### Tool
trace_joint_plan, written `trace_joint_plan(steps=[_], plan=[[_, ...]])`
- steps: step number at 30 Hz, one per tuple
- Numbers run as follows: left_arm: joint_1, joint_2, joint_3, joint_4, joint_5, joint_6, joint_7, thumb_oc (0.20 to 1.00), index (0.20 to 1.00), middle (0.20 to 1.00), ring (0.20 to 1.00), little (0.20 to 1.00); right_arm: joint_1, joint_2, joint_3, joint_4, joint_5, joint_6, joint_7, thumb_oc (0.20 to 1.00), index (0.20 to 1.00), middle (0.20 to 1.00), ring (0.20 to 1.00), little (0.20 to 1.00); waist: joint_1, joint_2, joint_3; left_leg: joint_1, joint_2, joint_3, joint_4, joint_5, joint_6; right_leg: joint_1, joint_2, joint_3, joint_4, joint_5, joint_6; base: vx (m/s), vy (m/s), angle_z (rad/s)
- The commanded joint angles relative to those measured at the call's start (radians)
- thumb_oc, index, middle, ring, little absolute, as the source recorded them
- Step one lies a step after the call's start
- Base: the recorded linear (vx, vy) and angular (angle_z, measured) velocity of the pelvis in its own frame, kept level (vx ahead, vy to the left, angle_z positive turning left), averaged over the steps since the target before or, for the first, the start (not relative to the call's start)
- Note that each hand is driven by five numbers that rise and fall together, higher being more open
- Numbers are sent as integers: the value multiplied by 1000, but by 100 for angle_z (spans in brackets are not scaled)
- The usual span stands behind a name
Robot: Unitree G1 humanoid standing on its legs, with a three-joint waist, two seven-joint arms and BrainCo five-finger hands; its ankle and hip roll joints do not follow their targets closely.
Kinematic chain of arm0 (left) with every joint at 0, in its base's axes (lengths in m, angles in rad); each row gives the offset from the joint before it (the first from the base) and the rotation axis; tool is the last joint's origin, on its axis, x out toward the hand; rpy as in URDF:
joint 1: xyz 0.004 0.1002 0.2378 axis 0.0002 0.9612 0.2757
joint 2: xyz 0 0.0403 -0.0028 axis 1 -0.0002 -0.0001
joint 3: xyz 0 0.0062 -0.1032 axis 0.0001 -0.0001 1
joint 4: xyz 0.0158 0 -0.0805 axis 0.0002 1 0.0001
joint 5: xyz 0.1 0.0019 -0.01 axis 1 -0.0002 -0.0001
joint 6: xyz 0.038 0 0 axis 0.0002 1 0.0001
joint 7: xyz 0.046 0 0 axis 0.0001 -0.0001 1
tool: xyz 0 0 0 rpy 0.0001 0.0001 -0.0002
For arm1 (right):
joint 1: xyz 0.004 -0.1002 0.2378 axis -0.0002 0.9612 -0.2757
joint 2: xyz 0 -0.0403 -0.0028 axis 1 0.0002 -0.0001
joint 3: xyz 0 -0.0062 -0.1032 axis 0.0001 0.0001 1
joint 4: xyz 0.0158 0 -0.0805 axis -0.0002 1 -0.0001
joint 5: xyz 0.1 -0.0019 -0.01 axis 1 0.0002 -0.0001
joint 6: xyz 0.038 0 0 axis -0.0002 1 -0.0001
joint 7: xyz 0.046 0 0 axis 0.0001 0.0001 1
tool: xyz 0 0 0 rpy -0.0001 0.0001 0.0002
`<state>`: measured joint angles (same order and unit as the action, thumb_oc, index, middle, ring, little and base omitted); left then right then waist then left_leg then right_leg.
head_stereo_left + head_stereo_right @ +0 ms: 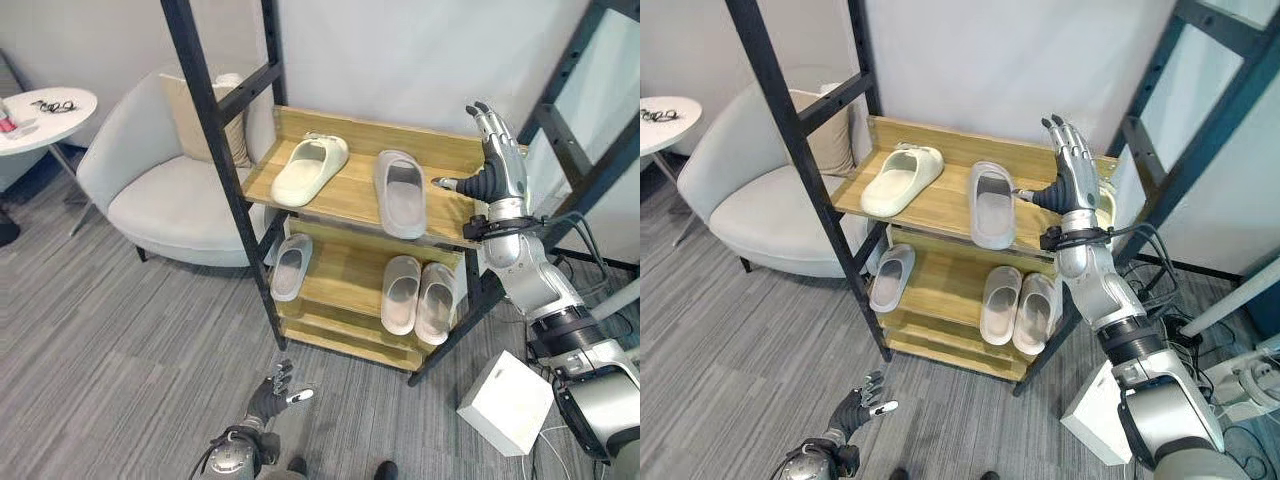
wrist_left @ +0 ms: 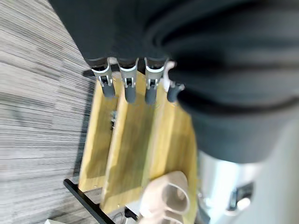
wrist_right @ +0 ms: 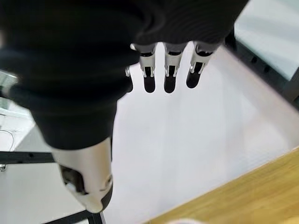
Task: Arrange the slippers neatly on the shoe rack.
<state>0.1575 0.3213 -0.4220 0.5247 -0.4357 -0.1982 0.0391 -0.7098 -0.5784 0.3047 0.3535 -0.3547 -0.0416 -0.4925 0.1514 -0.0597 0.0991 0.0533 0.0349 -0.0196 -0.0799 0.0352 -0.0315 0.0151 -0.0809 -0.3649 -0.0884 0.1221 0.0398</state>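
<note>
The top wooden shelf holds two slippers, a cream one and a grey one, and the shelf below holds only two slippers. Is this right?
Not quite. In the left eye view the lower wooden shelf holds three pale slippers: one alone and a pair. The top shelf also holds three: two cream and one grey.

Grey striped carpet (image 1: 120,330); pale armchair (image 1: 160,190) with cushion (image 1: 205,120); round white side table (image 1: 45,115); white wall (image 1: 400,50).
</note>
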Motion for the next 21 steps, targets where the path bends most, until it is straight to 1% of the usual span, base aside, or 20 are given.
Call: trace_joint_plan(steps=[1, 2, 3, 10, 11, 12, 13, 14, 15, 18, 21], plan=[[-54, 37, -9, -30, -36, -39, -15, 1000, 1000, 1000, 1000, 1000, -188, -51, 0, 54, 63, -16, -41, 1000, 1000, 1000, 1000, 1000, 40, -27, 69, 4, -38, 2, 46, -164, 57, 128, -28, 19, 1, -207, 67, 56, 40, 10], [-54, 40, -9, -33, -40, -38, -14, 1000, 1000, 1000, 1000, 1000, -204, -51, 5, 73, 74, -15, -45, 1000, 1000, 1000, 1000, 1000, 46, -29, 73, -2, -40, -1, 49, -164, 57, 126, -29, 16, 1, -207, 67, 62, 52, 18], [-57, 46, -9, -31, -48, -39, -12, 1000, 1000, 1000, 1000, 1000, -237, -39, 13, 135, 122, -18, -49, 1000, 1000, 1000, 1000, 1000, 61, -32, 84, -24, -44, -12, 61, -164, 57, 118, -32, 7, 1, -207, 66, 57, 48, 20], [-53, 54, -7, -39, -64, -44, -6, 1000, 1000, 1000, 1000, 1000, -279, -39, 54, 268, 162, -13, -37, 1000, 1000, 1000, 1000, 1000, 84, -34, 102, -60, -52, -28, 79, -166, 56, 102, -37, -11, 1, -207, 69, 40, 31, 13], [-52, 60, -8, -39, -69, -48, -6, 1000, 1000, 1000, 1000, 1000, -315, -46, 71, 352, 182, -9, -34, 1000, 1000, 1000, 1000, 1000, 94, -34, 108, -71, -55, -31, 89, -168, 56, 99, -40, -17, 1, -205, 71, 25, 19, 5], [-52, 59, -8, -39, -70, -48, -6, 1000, 1000, 1000, 1000, 1000, -317, -46, 72, 355, 183, -10, -34, 1000, 1000, 1000, 1000, 1000, 94, -33, 109, -72, -56, -31, 90, -169, 56, 98, -40, -17, 1, -205, 72, 41, 36, 4], [-54, 65, -11, -42, -76, -47, -4, 1000, 1000, 1000, 1000, 1000, -346, -50, 86, 415, 205, -8, -31, 1000, 1000, 1000, 1000, 1000, 100, -32, 112, -79, -59, -35, 93, -168, 56, 95, -42, -19, 1, -203, 72, 24, 36, 6], [-62, 69, -15, -42, -81, -47, 0, 1000, 1000, 1000, 1000, 1000, -378, -54, 98, 496, 237, -8, -27, 595, 595, 595, 595, 595, 107, -29, 117, -90, -62, -41, 96, -166, 54, 91, -45, -26, 1, -202, 72, 31, 44, 7], [-66, 69, -15, -38, -84, -47, 0, 1000, 1000, 1000, 1000, 1000, -392, -57, 101, 531, 255, -8, -25, 200, 200, 200, 200, 200, 108, -27, 119, -95, -64, -45, 97, -165, 53, 89, -46, -29, 1, -201, 74, 11, 33, 4], [-80, 68, -20, -35, -89, -47, 8, 1000, 1000, 1000, 1000, 1000, -416, -59, 95, 590, 307, -11, -36, 200, 200, 200, 200, 200, 111, -21, 124, -107, -67, -51, 97, -161, 51, 82, -48, -39, 1, -200, 76, -7, 15, 12], [-91, 63, -20, -30, -90, -45, 19, 1000, 1000, 1000, 1000, 1000, -416, -57, 78, 588, 336, -11, -56, 200, 200, 200, 200, 200, 108, -16, 125, -108, -69, -56, 94, -158, 51, 81, -50, -40, 1, -201, 77, -13, 17, 9]])
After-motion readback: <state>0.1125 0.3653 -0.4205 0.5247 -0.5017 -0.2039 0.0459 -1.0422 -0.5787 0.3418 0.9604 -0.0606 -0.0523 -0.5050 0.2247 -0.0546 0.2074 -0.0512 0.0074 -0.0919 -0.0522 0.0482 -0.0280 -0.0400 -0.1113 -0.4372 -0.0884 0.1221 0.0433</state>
